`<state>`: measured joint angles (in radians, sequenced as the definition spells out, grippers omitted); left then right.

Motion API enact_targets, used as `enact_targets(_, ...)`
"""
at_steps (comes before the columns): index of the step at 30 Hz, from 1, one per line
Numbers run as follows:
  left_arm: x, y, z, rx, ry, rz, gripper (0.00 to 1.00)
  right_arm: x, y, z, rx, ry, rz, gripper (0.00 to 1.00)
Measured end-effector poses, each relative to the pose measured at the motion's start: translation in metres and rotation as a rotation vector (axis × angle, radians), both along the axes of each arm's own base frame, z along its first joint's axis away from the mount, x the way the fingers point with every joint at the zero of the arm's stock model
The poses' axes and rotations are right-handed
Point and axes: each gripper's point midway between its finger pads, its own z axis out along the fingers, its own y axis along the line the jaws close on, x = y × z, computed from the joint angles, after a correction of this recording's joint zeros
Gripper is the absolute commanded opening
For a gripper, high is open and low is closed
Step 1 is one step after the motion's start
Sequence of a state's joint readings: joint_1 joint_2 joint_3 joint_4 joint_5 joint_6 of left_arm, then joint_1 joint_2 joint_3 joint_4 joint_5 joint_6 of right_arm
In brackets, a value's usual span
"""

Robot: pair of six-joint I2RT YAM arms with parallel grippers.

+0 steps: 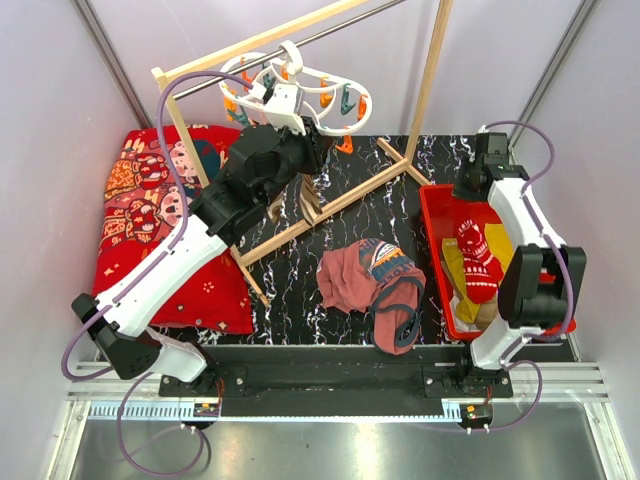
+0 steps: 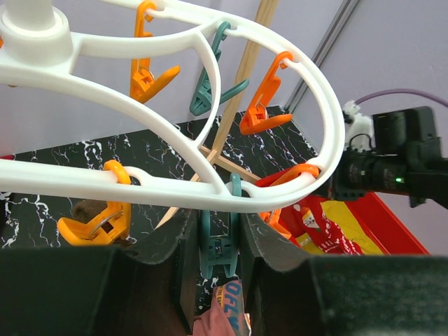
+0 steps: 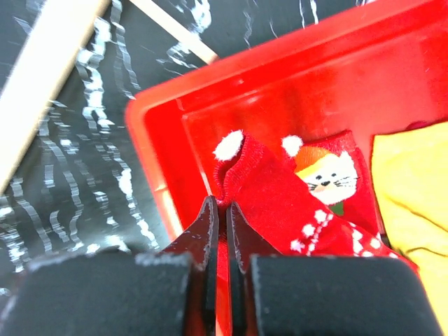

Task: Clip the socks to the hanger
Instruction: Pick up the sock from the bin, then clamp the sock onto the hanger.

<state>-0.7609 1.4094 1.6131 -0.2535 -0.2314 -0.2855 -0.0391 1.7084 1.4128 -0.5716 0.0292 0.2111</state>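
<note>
The right hand (image 3: 225, 224) is pressed together on the cuff of the red sock (image 3: 273, 189) in the red tray (image 3: 294, 77), ready to lift it. The left hand (image 2: 218, 232) steadies the hanger (image 2: 168, 190), apparently squeezing a teal peg (image 2: 220, 255) open to receive it.

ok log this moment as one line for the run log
left fingers shut on teal peg of hanger | right fingers shut on red sock cuff in red tray

Red sock (image 3: 280, 196), white-patterned, crumpled in red tray (image 3: 157, 140) beside yellow sock (image 3: 413, 182); white oval hanger (image 2: 161, 185), orange/teal pegs, hanging.
</note>
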Motion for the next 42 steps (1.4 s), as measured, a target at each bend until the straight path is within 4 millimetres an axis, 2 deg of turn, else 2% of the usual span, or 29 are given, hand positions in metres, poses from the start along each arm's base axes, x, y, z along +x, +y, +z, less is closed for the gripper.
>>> enact_targets(7,-0.002,-0.001,0.005,-0.013,-0.003,-0.011,0.0,-0.017,0.011,0.063,0.044,-0.157,0.024,0.0)
enact_targets(12,-0.004,-0.002,0.008,-0.024,-0.001,-0.019,0.0,-0.038,0.034,0.103,0.123,-0.29,0.118,0.02)
enact_targets(15,-0.005,-0.003,0.011,-0.036,0.002,-0.026,0.0,-0.05,0.059,0.131,0.17,-0.393,0.212,0.02)
enact_targets(20,-0.007,-0.006,0.014,-0.056,0.009,-0.044,0.0,-0.074,0.122,0.181,0.247,-0.573,0.44,0.03)
enact_targets(24,-0.01,-0.009,0.017,-0.073,0.015,-0.06,0.0,-0.096,0.166,0.208,0.303,-0.68,0.601,0.04)
enact_targets(30,-0.012,-0.013,0.018,-0.095,0.028,-0.076,0.0,-0.116,0.213,0.232,0.385,-0.781,0.759,0.05)
enact_targets(35,-0.014,-0.015,0.02,-0.116,0.037,-0.09,0.0,-0.126,0.24,0.247,0.445,-0.843,0.836,0.05)
enact_targets(42,-0.015,-0.018,0.023,-0.144,0.041,-0.102,0.0,-0.129,0.27,0.243,0.489,-0.837,0.896,0.05)
